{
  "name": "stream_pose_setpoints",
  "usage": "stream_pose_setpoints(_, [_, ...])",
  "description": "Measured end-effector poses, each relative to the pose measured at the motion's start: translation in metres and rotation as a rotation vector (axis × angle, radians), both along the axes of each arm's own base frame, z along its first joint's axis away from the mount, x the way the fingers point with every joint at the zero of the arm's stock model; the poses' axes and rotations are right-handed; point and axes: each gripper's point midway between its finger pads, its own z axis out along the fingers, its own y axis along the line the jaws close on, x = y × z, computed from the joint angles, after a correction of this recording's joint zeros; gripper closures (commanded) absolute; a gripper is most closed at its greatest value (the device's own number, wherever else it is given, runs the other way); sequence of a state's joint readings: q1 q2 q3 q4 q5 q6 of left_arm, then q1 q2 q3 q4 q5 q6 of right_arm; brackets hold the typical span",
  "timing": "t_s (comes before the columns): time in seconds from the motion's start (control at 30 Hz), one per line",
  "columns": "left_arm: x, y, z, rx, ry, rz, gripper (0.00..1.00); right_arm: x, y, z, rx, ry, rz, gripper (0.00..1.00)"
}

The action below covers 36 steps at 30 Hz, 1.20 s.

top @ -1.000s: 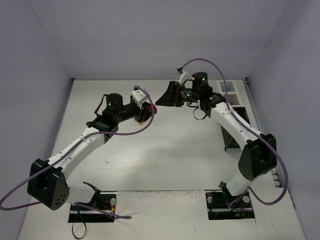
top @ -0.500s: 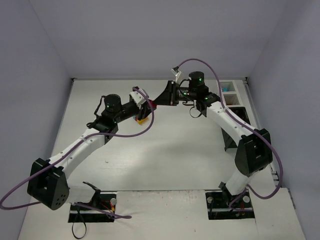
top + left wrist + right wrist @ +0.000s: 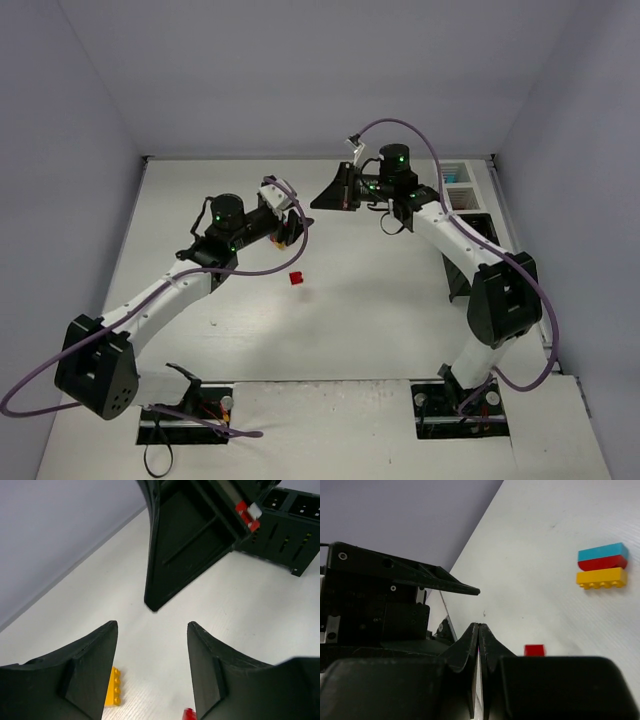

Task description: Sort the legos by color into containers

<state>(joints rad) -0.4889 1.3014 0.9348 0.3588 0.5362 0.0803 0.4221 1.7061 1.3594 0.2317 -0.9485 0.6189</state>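
Note:
A small red lego (image 3: 296, 279) is in the air above the white table between the arms; it also shows in the right wrist view (image 3: 535, 650). A yellow brick (image 3: 114, 687) lies below my left gripper (image 3: 289, 224), which is open and empty above the table (image 3: 152, 630). The right wrist view shows it as the bottom of a cyan, red and yellow stack (image 3: 602, 565). My right gripper (image 3: 316, 202) is shut and empty (image 3: 478, 626), pointing left toward the left gripper. The containers stand at the right: a white bin (image 3: 470, 187) and black bins (image 3: 480, 228).
The right gripper's black body (image 3: 185, 540) hangs close in front of the left gripper. The row of black bins (image 3: 295, 515) shows behind it. The back wall meets the table just beyond both grippers.
The red lego that was up between the two gripper tips is now in the air above the table nearer the front. The left gripper has drawn back slightly and the right gripper has swung a little left.

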Motion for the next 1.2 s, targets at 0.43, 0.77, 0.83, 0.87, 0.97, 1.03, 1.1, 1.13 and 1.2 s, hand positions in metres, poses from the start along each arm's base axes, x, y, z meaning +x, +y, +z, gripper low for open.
stream_pose_setpoints(0.43, [0.005,0.057,-0.021,-0.053,0.191,0.357,0.34,-0.002,-0.032,-0.107,-0.378,-0.093,-0.078,0.61])
stream_pose_setpoints(0.77, [-0.021,0.153,-0.017,-0.121,0.43,0.803,0.19,-0.104,-0.003,-0.184,-0.658,-0.215,0.203,0.3])
stream_pose_setpoints(0.83, [-0.029,0.166,-0.02,-0.123,0.469,0.865,0.19,-0.125,0.007,-0.188,-0.681,-0.25,0.255,0.29])
stream_pose_setpoints(0.87, [-0.033,0.171,-0.022,-0.119,0.485,0.888,0.19,-0.133,0.011,-0.19,-0.691,-0.263,0.275,0.29])
stream_pose_setpoints(0.97, [-0.043,0.185,-0.028,-0.105,0.524,0.953,0.19,-0.162,0.024,-0.197,-0.718,-0.303,0.339,0.28])
stream_pose_setpoints(1.03, [-0.048,0.191,-0.029,-0.095,0.535,0.979,0.19,-0.182,0.031,-0.202,-0.734,-0.329,0.386,0.27])
stream_pose_setpoints(1.1, [-0.051,0.194,-0.027,-0.09,0.536,0.988,0.19,-0.201,0.037,-0.205,-0.746,-0.353,0.43,0.27])
stream_pose_setpoints(1.13, [-0.053,0.195,-0.024,-0.091,0.534,0.992,0.19,-0.208,0.039,-0.206,-0.749,-0.364,0.448,0.27])
stream_pose_setpoints(1.2, [-0.055,0.197,-0.02,-0.093,0.528,0.997,0.19,-0.219,0.043,-0.207,-0.756,-0.386,0.472,0.27])
